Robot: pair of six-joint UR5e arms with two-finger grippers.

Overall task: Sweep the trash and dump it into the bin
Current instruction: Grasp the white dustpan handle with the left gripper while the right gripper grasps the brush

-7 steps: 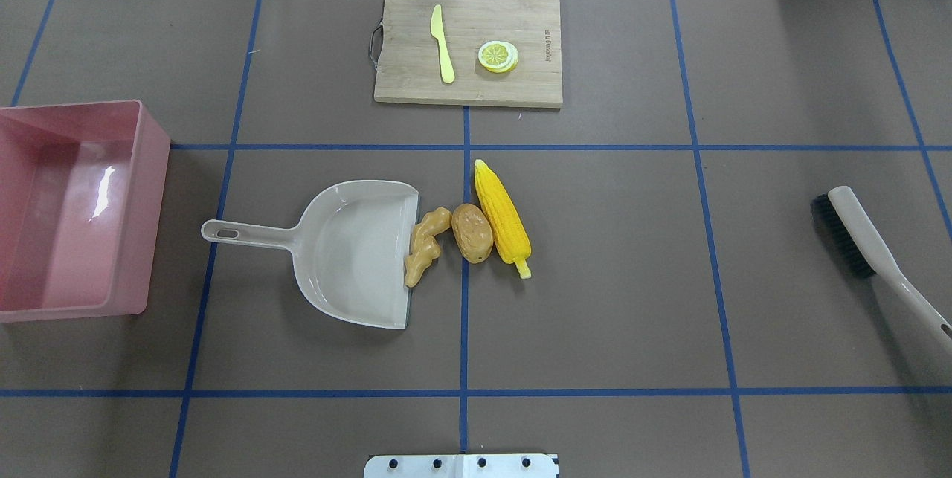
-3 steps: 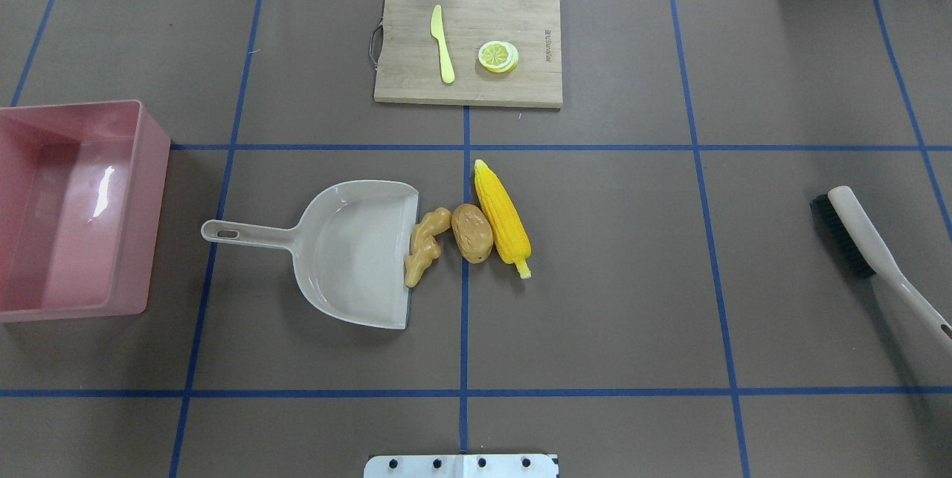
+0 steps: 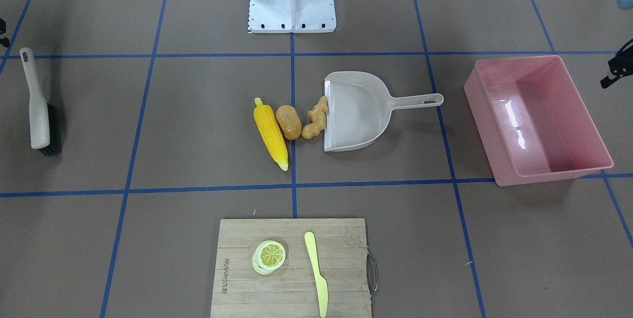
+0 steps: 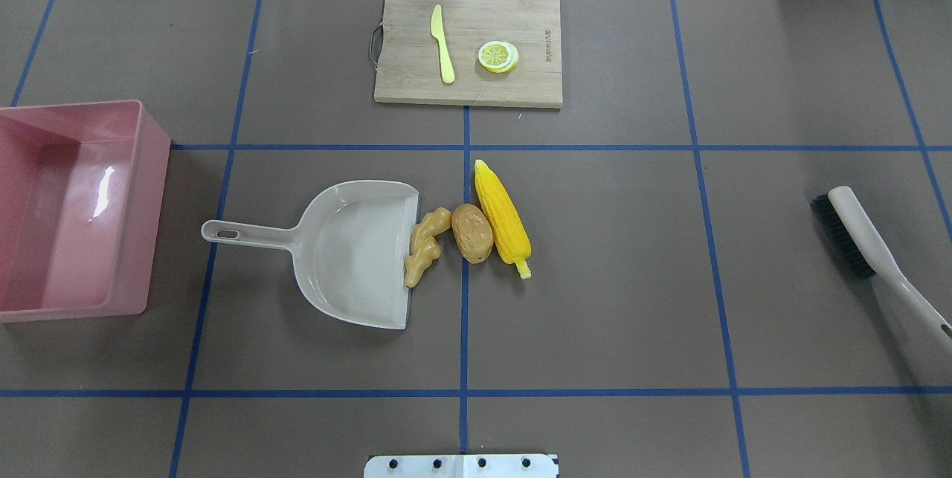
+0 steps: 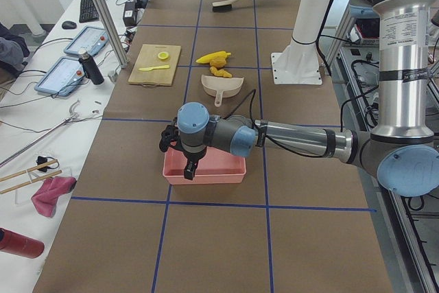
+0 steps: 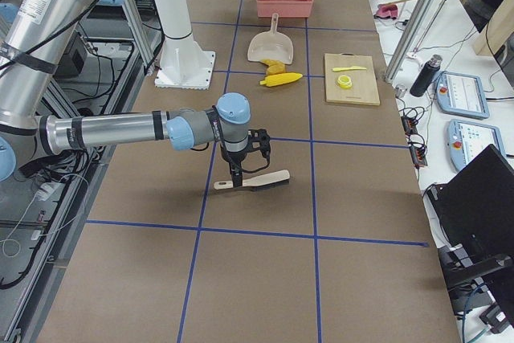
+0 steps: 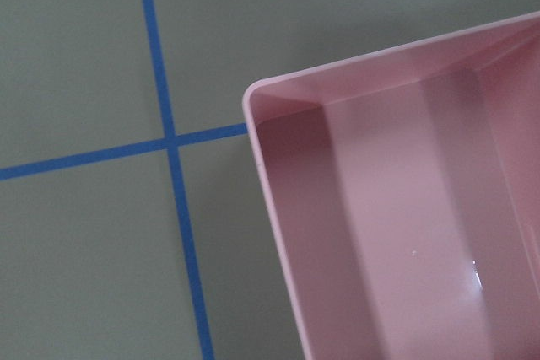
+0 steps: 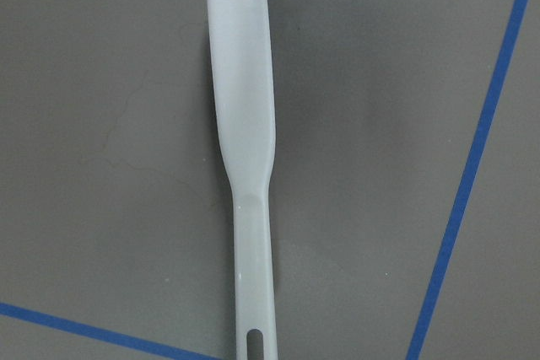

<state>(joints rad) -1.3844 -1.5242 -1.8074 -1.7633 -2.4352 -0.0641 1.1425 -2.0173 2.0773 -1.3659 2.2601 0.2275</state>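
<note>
Overhead exterior shows the ridged yellow corn cob [image 4: 503,212], tan oval potato [image 4: 471,233] and knobbly ginger root [image 4: 424,246] lying mid-frame at the open lip of the dustpan [image 4: 349,259], likely staged for one sweep, with the glossy pink bin [image 4: 155,203] at the left edge; whether the left end effector [image 5: 188,168] or right end effector [image 6: 237,177] is spread, I cannot tell.

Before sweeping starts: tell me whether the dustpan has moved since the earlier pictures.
No. The dustpan lies just as near the central blue tape line as before.
</note>
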